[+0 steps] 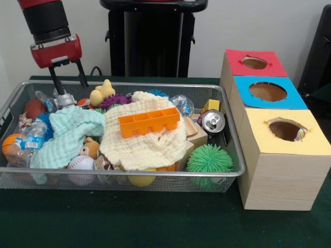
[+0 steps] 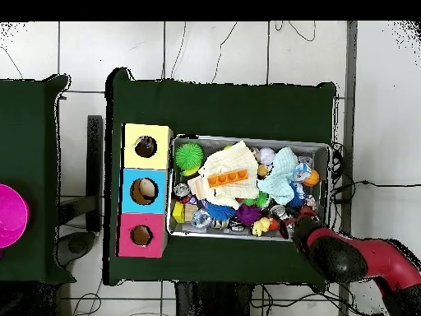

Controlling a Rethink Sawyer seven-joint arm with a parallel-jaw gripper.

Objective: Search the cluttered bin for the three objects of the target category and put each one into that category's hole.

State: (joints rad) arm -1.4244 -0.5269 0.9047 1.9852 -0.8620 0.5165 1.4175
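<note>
Front view: gripper (image 1: pixel 68 85) open above bin's (image 1: pixel 155 175) far-left corner.

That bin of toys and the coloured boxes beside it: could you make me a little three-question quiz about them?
1. True or false: the orange tray lies on the cream cloth.
2. Which box stands closest to the green spiky ball? A red B blue C yellow
3. Fill in: the gripper hangs over the bin's ___ corner in the front view.

Key: 1 true. 2 C, the yellow box. 3 far left, in the wire bin.
</note>
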